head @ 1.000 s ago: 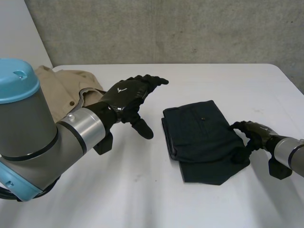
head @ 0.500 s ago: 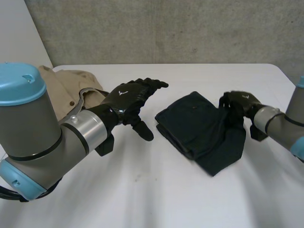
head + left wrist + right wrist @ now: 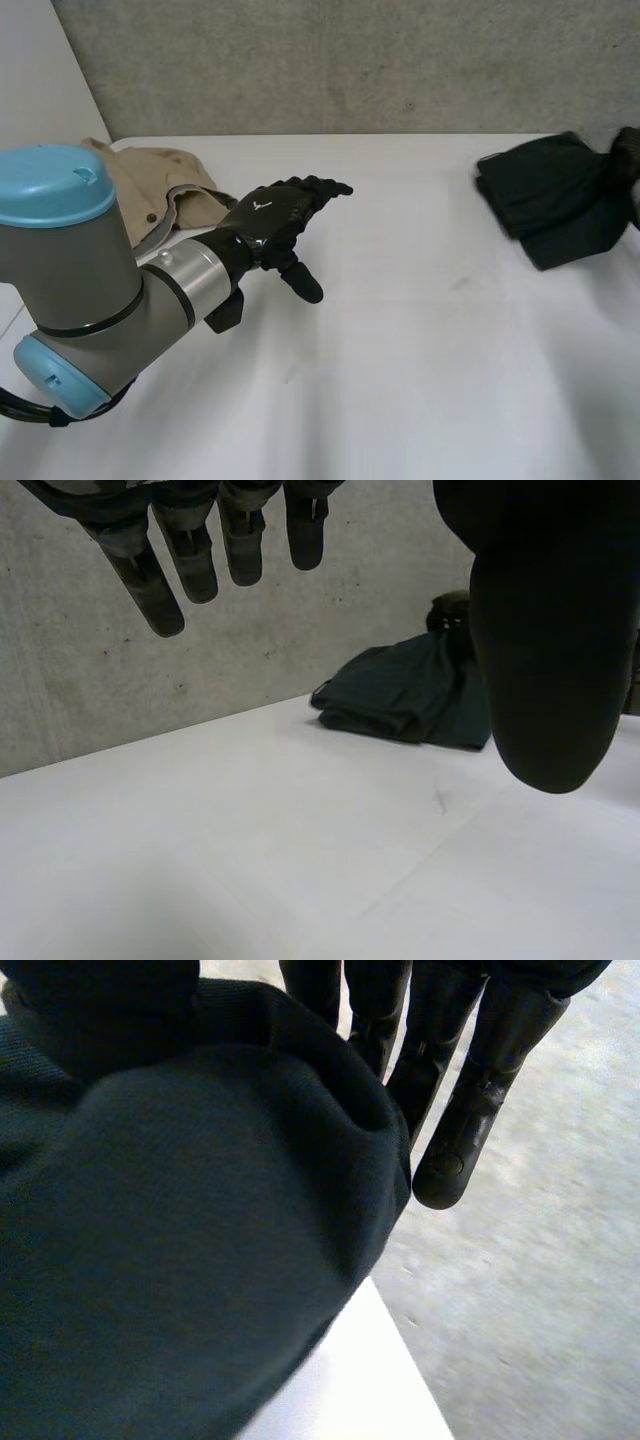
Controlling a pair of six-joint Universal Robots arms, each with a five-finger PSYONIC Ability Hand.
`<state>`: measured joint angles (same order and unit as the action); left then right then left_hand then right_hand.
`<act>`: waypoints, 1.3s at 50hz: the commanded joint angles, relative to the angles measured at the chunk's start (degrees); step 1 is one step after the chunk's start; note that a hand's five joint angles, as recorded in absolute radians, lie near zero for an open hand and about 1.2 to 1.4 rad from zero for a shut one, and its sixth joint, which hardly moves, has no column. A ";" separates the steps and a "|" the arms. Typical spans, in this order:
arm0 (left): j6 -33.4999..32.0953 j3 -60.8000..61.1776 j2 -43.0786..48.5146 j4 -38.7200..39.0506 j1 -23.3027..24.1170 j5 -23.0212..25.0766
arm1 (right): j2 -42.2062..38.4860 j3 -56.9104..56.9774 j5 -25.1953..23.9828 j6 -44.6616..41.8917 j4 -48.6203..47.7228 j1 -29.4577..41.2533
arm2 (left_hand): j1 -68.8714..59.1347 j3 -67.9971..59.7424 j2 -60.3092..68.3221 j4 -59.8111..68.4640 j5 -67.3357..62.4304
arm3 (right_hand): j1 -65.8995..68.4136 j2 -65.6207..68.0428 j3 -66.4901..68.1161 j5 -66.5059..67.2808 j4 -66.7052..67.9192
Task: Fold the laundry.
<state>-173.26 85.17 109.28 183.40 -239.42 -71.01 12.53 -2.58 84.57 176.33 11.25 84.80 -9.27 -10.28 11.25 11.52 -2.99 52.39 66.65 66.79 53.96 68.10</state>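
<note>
Over the white counter (image 3: pixel 400 360), the left hand (image 3: pixel 275 213) is held out with fingers spread and nothing in it. Farther back, the crumpled tan shirt (image 3: pixel 140 180) is not yet folded. At the far right edge, the folded dark cloth (image 3: pixel 550 195) is pinched between thumb and fingers of the right hand (image 3: pixel 478 1070), so one piece seems done.

My left robot hand (image 3: pixel 272 216) hovers over the tabletop (image 3: pixel 400 360), fingers straight and spread, thumb angled down, holding nothing. Behind my left arm (image 3: pixel 90 270), a beige shirt (image 3: pixel 150 178) lies crumpled at the tabletop's far left corner. Well apart from it, near the far right edge, the dark folded garment (image 3: pixel 555 195) is held up by my right robot hand (image 3: pixel 628 150) at its outer side.
</note>
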 commanded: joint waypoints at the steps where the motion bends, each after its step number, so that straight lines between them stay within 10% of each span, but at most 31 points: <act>1: 0.03 -0.01 0.24 0.12 0.00 -0.01 | -0.31 -1.72 -0.54 -0.37 -0.70 -4.99 | -0.95 0.07 -1.03 -1.30 2.78 | 27.61 13.35 13.21 16.04 11.90; 11: 0.82 0.08 0.59 0.12 0.09 -0.10 | -0.66 -2.60 -3.80 -0.37 -0.53 -7.01 | -0.95 0.07 -1.03 -1.30 2.78 | 27.61 13.35 13.21 16.04 11.90; 15: 1.52 0.08 0.59 0.12 0.09 -0.10 | -0.58 -4.18 -5.54 -2.56 2.62 -7.19 | -0.95 0.07 -1.03 -1.30 2.78 | -42.39 -56.65 -56.79 -53.96 -58.10; 23: 1.52 0.08 0.15 0.03 0.27 -0.10 | 3.98 -6.29 -2.94 -17.84 16.59 -7.02 | -0.95 0.07 -1.03 -1.30 2.78 | -42.39 -56.65 -56.79 -53.96 -58.10; 40: 1.17 -1.76 -5.03 0.12 -2.19 -0.01 | 31.93 -22.37 -1.25 -19.54 13.54 -10.18 | -0.95 0.07 -1.03 -1.30 2.78 | -42.39 -56.65 -56.79 -53.96 -58.10; 57: -3.04 -15.46 6.37 4.25 -25.30 0.52 | 55.74 -64.60 -9.33 -19.80 -7.88 22.84 | -0.73 0.28 -1.25 -1.52 2.99 | -42.39 -56.65 -56.79 -53.96 -58.10; 65: -18.76 -24.52 21.84 4.51 -31.55 0.61 | 57.17 -80.90 -9.77 -21.73 -15.64 30.95 | -0.73 0.28 -1.25 -1.52 2.99 | -42.39 -56.65 -56.79 -53.96 -58.10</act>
<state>-181.08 66.91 120.41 187.68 -267.28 -70.49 68.99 -72.81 75.18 156.28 0.23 110.99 -9.27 -10.28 11.25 11.51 -2.99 10.95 12.67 12.42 3.87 13.54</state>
